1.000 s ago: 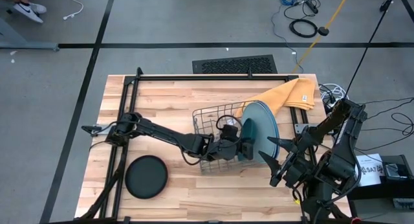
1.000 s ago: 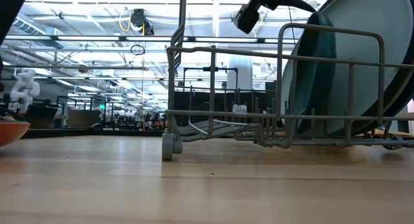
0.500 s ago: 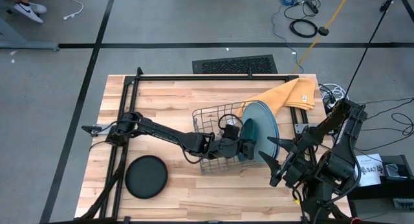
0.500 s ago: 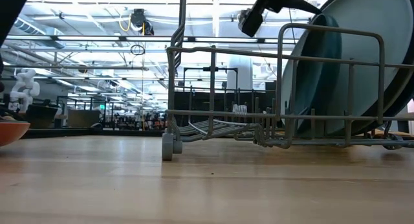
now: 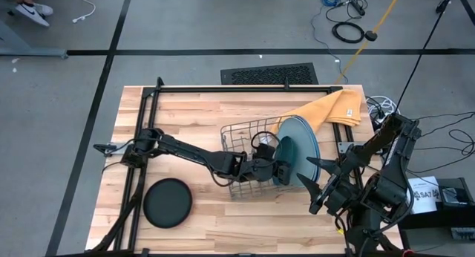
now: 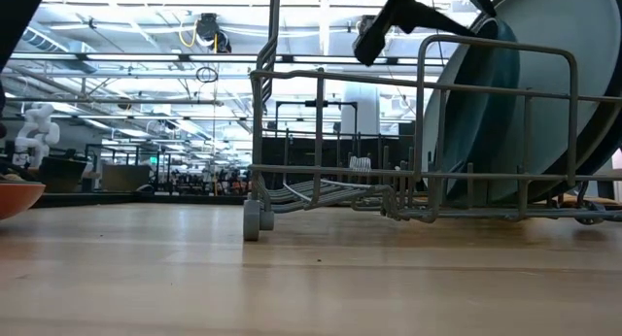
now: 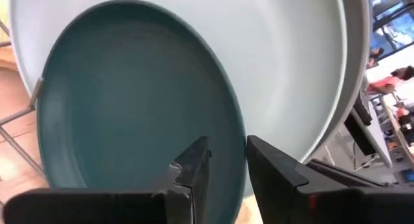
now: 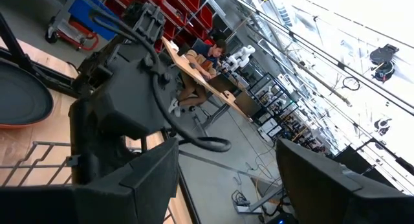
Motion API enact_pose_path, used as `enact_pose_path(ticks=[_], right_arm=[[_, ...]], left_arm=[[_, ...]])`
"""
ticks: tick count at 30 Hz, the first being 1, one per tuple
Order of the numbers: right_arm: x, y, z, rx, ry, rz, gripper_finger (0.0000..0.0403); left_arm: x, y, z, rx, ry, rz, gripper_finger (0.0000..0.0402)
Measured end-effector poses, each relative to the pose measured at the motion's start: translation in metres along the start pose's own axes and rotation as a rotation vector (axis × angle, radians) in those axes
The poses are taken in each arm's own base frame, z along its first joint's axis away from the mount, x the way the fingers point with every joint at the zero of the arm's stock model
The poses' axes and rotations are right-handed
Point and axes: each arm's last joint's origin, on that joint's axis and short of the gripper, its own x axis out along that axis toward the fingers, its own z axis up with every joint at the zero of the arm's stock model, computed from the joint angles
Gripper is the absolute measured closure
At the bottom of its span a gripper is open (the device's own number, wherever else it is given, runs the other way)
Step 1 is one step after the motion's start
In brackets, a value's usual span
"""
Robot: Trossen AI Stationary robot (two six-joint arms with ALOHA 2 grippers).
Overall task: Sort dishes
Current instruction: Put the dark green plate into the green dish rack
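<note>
Several plates stand on edge in the wire rack [image 5: 252,157] near the table's right edge: a dark teal plate [image 5: 285,160] at the front, leaning on a larger pale blue plate [image 5: 305,151], with at least one more large plate behind it. The left gripper [image 5: 281,170] reaches across the rack to the teal plate, and in the left wrist view its two fingers [image 7: 194,174] straddle that plate's rim, not yet closed on it. A black plate [image 5: 168,203] lies flat near the table's [image 5: 185,116] front left corner, well apart from the rack. The black plate's orange-red underside [image 6: 17,195] shows at the edge of the low view. A yellow-orange cloth [image 5: 330,108] lies at the far right corner, just behind the rack. The right gripper [image 5: 313,185] waits over the right part of the table, its fingers spread apart and holding nothing.
</note>
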Motion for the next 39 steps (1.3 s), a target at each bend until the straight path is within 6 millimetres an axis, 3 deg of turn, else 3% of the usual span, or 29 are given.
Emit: enact_pose_path(ticks=[22,25,29,39], right_arm=[[0.000,0.000,0.000,0.004,0.000,-0.001,0.0150],[0.000,0.000,0.000,0.004,0.000,-0.001,0.0150],[0.000,0.000,0.000,0.004,0.000,-0.001,0.0150],[0.000,0.000,0.000,0.003,0.000,-0.001,0.0150]], left_arm=[[0.012,0.005,-0.005,0.042,0.038,-0.031,0.0299],[0.012,0.005,-0.005,0.042,0.037,-0.031,0.0321],[0.011,0.003,-0.003,0.044,0.027,-0.039,0.0387],[0.009,0.000,-0.002,-0.027,0.006,-0.059,0.0399]])
